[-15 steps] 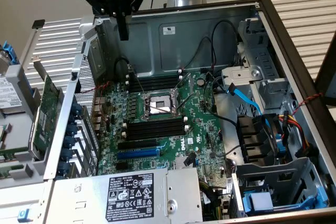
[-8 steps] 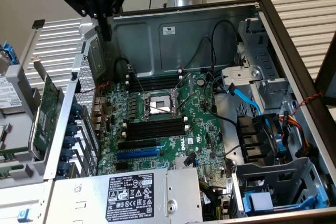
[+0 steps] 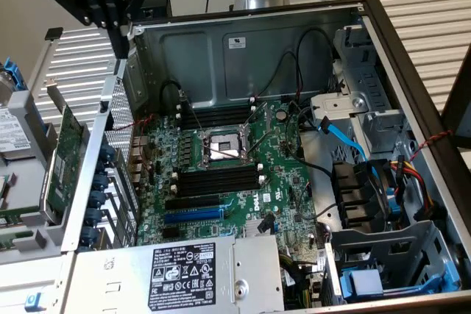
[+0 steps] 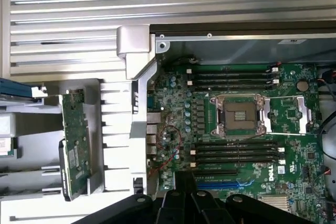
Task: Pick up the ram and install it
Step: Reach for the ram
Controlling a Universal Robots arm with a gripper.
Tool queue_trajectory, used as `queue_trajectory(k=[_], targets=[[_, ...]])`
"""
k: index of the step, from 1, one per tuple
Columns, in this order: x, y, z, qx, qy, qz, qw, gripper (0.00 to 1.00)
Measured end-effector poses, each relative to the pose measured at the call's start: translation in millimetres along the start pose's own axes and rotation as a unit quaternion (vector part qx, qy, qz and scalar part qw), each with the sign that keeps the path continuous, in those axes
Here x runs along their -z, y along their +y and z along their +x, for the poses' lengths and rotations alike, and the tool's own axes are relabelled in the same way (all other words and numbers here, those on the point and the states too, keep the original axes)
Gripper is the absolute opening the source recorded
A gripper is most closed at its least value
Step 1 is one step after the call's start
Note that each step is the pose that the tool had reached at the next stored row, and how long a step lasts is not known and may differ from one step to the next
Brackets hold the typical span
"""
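I am finding the pincer (image 3: 120,34) hovering above the case wall (image 3: 243,42); I cannot tell its opening. The ram (image 4: 73,129) is standing in the rack (image 4: 113,145) outside. Descending here is risking a wall strike.

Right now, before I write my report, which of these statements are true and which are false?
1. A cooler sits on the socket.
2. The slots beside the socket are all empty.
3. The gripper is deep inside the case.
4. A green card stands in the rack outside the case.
1. False. The socket is bare, with no cooler on it.
2. True. The slots on both sides of it hold nothing.
3. False. The gripper is up over the case wall, at the exterior view's upper left.
4. True. The card stands on edge in the grey rack.
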State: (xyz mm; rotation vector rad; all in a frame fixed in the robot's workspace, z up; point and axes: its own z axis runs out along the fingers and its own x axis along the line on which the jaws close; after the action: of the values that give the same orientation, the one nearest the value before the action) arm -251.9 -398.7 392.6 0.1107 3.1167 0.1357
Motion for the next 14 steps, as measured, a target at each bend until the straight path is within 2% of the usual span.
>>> queue_trajectory(k=[3, 14], targets=[[0.4, -1.0, 13.8, 0.000, 0.0001, -0.0016, 1.0000, 0.10], [1.4, -4.5, 63.4, 0.000, 0.0011, -0.0015, 1.0000, 0.10]])
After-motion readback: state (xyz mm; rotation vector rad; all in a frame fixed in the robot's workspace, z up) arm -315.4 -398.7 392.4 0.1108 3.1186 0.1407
